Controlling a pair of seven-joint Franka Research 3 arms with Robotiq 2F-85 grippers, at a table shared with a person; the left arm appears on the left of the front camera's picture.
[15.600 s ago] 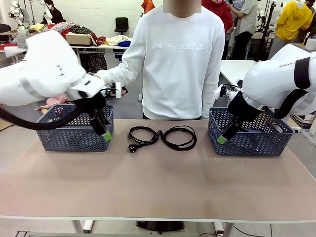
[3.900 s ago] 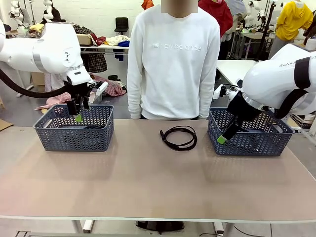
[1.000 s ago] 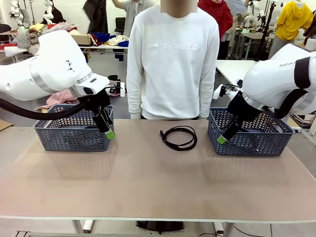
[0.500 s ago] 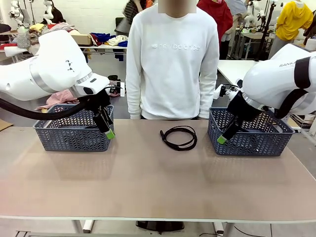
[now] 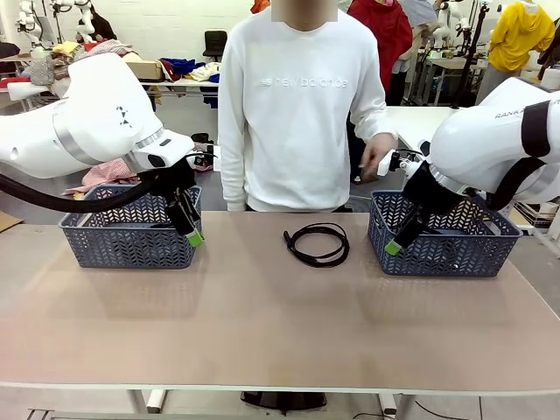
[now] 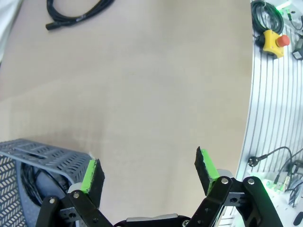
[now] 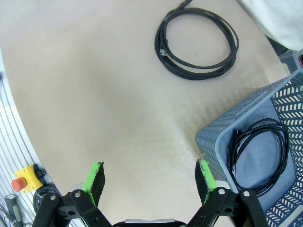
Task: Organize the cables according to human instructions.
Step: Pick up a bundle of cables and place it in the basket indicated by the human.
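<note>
The left pincer (image 5: 191, 234) hangs wide open and empty over the near right corner of the left basket (image 5: 131, 238). In the left wrist view, dark cord (image 6: 29, 178) lies inside that basket, mostly hidden behind its wall and cut off by the frame edge. One coiled black cable (image 5: 317, 244) rests on the desk (image 5: 280, 324) between the baskets, in front of the person. The person's hand (image 5: 378, 154) is raised near the right arm. The right pincer (image 5: 394, 247) gapes open, holding nothing, at the right basket's (image 5: 442, 248) left wall; another cable (image 7: 259, 153) lies coiled inside it.
</note>
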